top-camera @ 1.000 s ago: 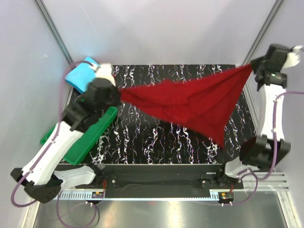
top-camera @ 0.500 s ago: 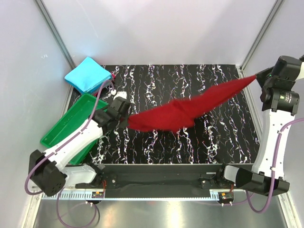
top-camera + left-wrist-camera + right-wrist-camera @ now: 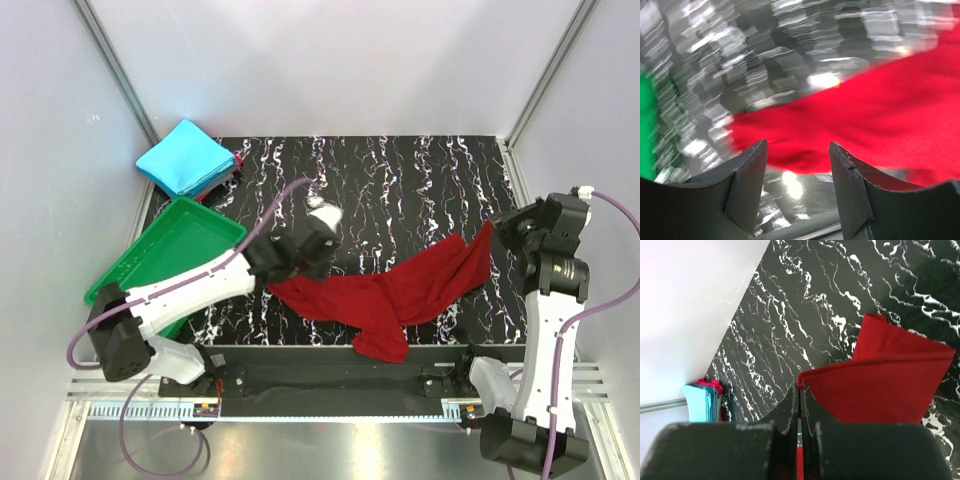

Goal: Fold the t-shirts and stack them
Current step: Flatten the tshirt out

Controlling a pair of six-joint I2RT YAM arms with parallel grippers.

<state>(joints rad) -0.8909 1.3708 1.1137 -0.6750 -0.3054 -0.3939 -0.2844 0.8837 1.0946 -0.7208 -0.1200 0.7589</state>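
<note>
The dark red t-shirt (image 3: 400,292) lies crumpled in a long band across the near part of the table, one fold drooping over the front edge. My right gripper (image 3: 500,230) is shut on its right corner, and in the right wrist view that gripper (image 3: 800,390) pinches the red hem (image 3: 880,385). At the shirt's left end, my left gripper (image 3: 296,272) hovers with jaws apart. In the blurred left wrist view it (image 3: 797,150) holds nothing; the red cloth (image 3: 865,110) lies just beyond the fingertips. The cyan-blue t-shirt (image 3: 185,158) sits folded at the back left corner, also visible as the blue t-shirt (image 3: 701,402) in the right wrist view.
A green tray (image 3: 170,245) lies slanted along the left side, under my left arm. Pink and dark cloth edges (image 3: 715,386) peek out beside the blue fold. White walls close the left, back and right. The table is black marble-patterned (image 3: 400,180).
Both arms came down and toward the front. The shirt, stretched in the air before, now lies on the table. My left gripper let go of its left end and opened.
</note>
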